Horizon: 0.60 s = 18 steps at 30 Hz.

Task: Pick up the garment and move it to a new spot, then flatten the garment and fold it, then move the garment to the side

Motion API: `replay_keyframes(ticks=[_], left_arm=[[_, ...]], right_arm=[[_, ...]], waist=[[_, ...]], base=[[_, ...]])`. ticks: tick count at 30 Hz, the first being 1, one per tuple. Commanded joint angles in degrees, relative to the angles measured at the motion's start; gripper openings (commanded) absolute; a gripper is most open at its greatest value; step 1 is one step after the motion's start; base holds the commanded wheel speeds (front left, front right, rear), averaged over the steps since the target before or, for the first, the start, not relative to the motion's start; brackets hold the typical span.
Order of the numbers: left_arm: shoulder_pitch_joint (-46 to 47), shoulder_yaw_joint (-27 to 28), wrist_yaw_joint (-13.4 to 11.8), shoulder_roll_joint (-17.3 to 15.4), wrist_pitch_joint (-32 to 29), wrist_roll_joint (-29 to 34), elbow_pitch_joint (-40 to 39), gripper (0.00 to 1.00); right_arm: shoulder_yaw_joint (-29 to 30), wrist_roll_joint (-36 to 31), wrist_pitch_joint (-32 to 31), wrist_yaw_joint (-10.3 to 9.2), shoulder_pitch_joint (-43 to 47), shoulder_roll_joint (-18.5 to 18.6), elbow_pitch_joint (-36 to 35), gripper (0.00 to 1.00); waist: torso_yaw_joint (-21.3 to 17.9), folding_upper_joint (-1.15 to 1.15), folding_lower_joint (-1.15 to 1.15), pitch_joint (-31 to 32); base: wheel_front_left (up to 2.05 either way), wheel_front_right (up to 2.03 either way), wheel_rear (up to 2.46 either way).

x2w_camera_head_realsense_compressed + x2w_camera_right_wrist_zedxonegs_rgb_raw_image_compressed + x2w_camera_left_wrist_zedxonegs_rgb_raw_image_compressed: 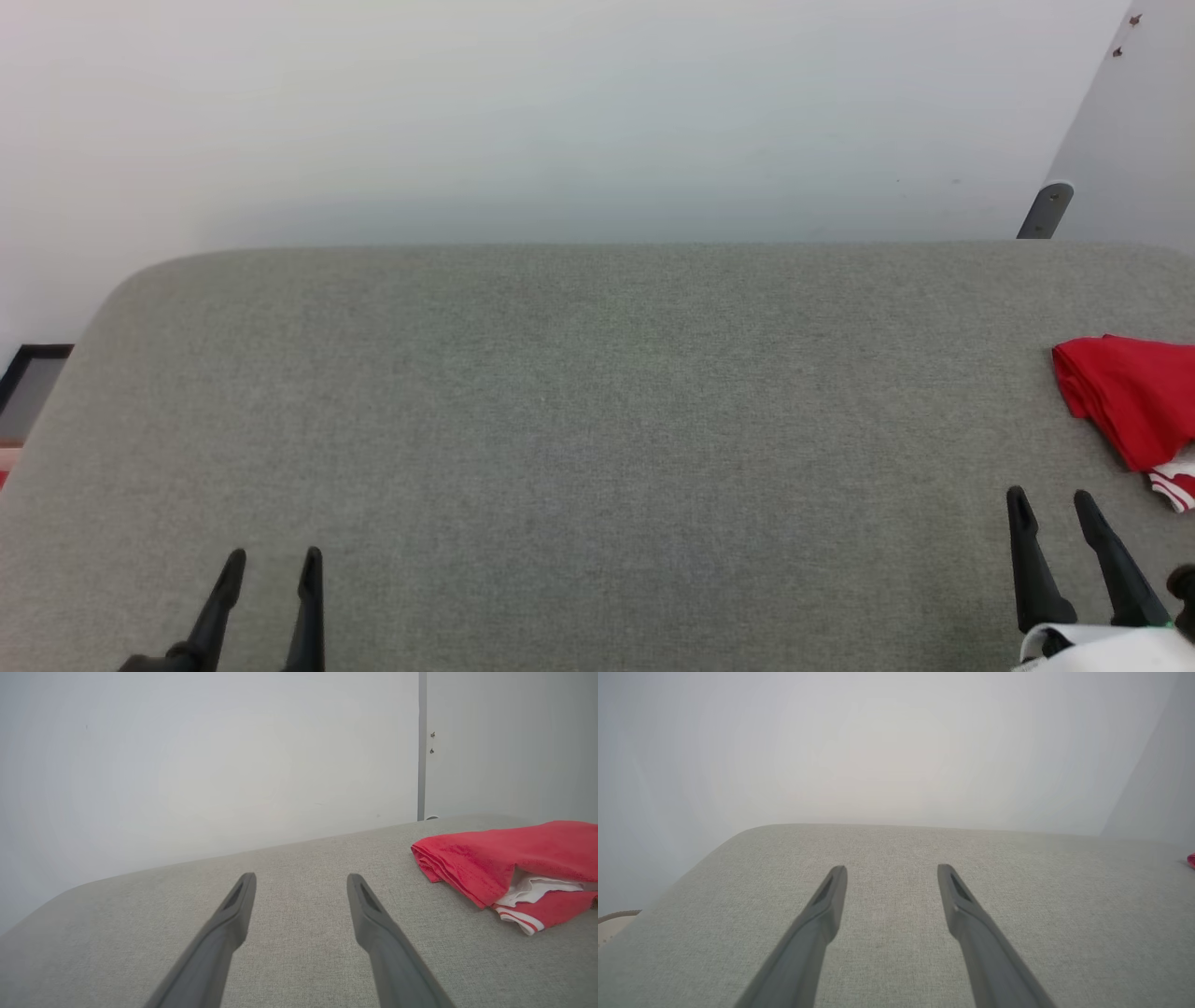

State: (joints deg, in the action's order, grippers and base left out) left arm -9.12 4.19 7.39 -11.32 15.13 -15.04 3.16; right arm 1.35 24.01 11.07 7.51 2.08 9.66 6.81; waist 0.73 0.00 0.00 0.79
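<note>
A: Fingers [1032, 560] on both arms spread wide, nothing held. Note: left gripper [276, 553] and right gripper [1049, 493] sit at the table's [597, 373] near edge, clear of the garment [1130, 397]. Task looks finished, I judge.
B: Where, and how does it look?
A: Right edge, near right gripper. Folded red bundle, layered; white panel and striped trim peeking out.

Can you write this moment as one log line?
garment: folded, right side of grey cushion | left fingers: open, empty | right fingers: open, empty, near garment
</note>
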Motion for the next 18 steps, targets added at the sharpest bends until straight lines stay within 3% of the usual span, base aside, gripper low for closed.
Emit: replay_keyframes(ticks=[1,18], left_arm=[[-0.8,-0.1,0.1,-0.1,0.0,0.5,-0.5,1.00],[-2.5,0.2,0.1,1.1,0.0,1.8,-3.5,1.00]], right_arm=[[0.5,-0.8,-0.2,-0.04,1.1,-0.4,-0.7,1.00],[1.6,-4.3,-1.2,-0.04,4.1,-2.3,-5.3,1.00]], waist=[[0.0,0.00,0.00,-0.1],[0.5,0.00,0.00,-0.9]], base=[[0.00,0.00,0.00],[0.00,0.00,0.00]])
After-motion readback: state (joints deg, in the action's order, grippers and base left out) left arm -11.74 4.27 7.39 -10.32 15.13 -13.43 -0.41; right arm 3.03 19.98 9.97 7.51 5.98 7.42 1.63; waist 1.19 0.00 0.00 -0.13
